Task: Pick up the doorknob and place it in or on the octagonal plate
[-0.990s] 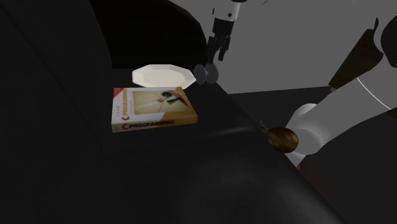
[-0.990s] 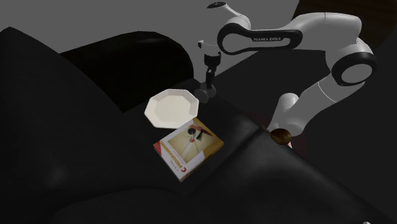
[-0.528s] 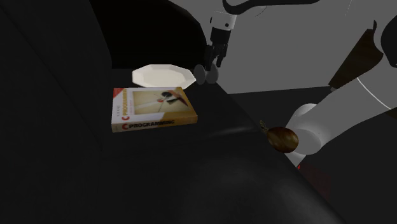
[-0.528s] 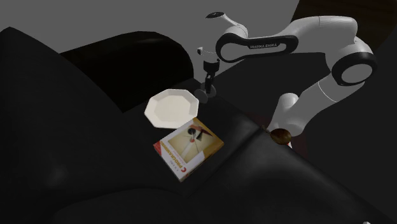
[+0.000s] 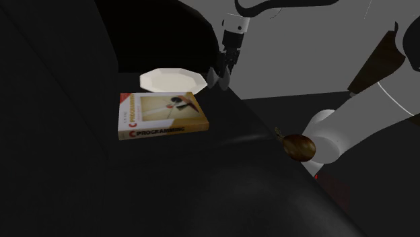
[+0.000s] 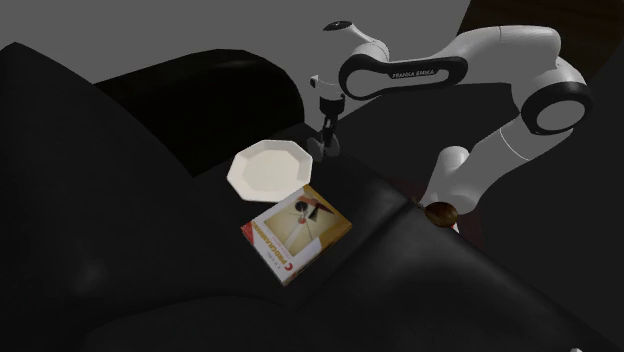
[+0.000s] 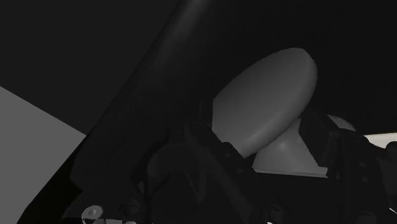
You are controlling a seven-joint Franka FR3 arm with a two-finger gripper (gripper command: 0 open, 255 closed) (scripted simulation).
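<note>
Item 1. Gripper [image 5: 221,71]: all black, hangs from the white arm [image 6: 500,48], pointed down over the far edge of the black padded surface [image 5: 256,185]. Sits low around the doorknob. In the wrist view, fingers [image 7: 207,159] spread apart, one on each side of the knob's neck; not seen to press on it.

Item 2. Doorknob [image 7: 270,95]: plain grey, rounded oval head on a flared neck. Rests on the black surface between the fingers, just beside the plate's rim, on the shoulder view's right of the plate. Cannot tell whether touching the rim.

Item 3. Octagonal plate [image 5: 169,80]: off-white, shallow, faceted edge. Lies flat on the black surface with nothing on it, beyond the book in the shoulder view. Shows as a pale sliver past the doorknob in the wrist view.

Item 4. Book [image 5: 161,116]: cream cover with a red corner, yellow spine lettered "PROGRAMMING". Lies flat, cover up, near the plate on its nearer side, with one corner close under the rim.

Item 5. Brown rounded object [image 5: 299,145]: glossy, with a short dark stem. Lies at the edge of the black surface beside the arm's lower link, well apart from plate, book and doorknob.

Item 6. Backdrop [image 5: 303,60]: plain grey beyond the black surface.
</note>
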